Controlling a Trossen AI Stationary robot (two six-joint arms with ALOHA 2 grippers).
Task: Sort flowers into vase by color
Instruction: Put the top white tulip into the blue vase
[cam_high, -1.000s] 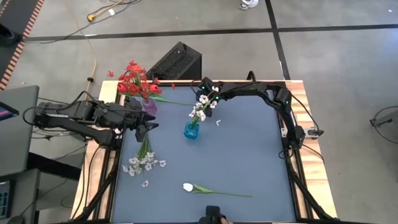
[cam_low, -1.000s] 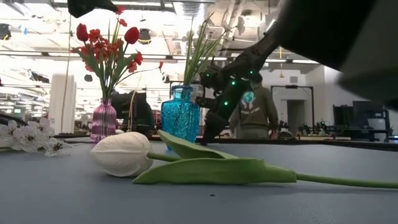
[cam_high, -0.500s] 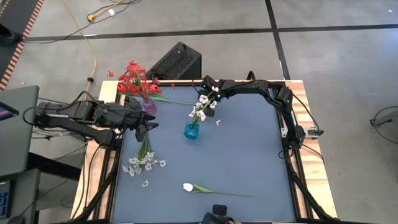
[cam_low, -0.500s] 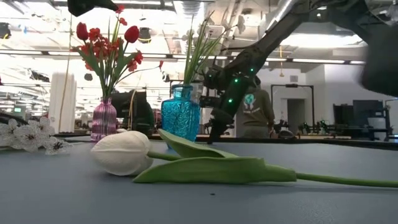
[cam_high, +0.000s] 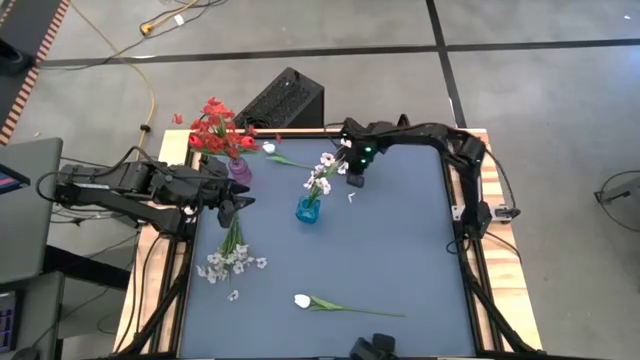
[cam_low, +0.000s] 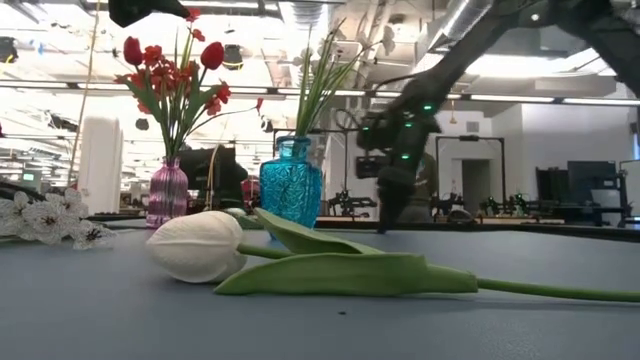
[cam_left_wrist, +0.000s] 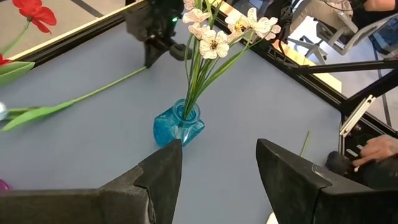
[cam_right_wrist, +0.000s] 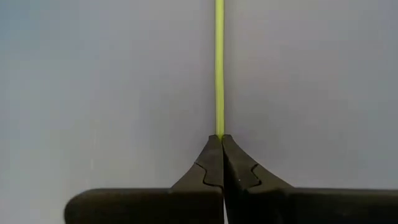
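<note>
blue table (cam_high: 400, 260) | right pincer (cam_high: 356, 181) pinching white tulip stem (cam_right_wrist: 219, 62) | left pincer (cam_high: 240, 203) spread, hovering

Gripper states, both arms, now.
Left gripper: open, empty, hovering near the blue vase.
Right gripper: shut on a thin green flower stem at the table's far side.

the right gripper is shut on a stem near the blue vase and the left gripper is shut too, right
Not quite. The right gripper is shut on the thin green stem near the blue vase, as the right wrist view shows. The left gripper is open: the left wrist view shows its fingers standing well apart with nothing between them.
</note>
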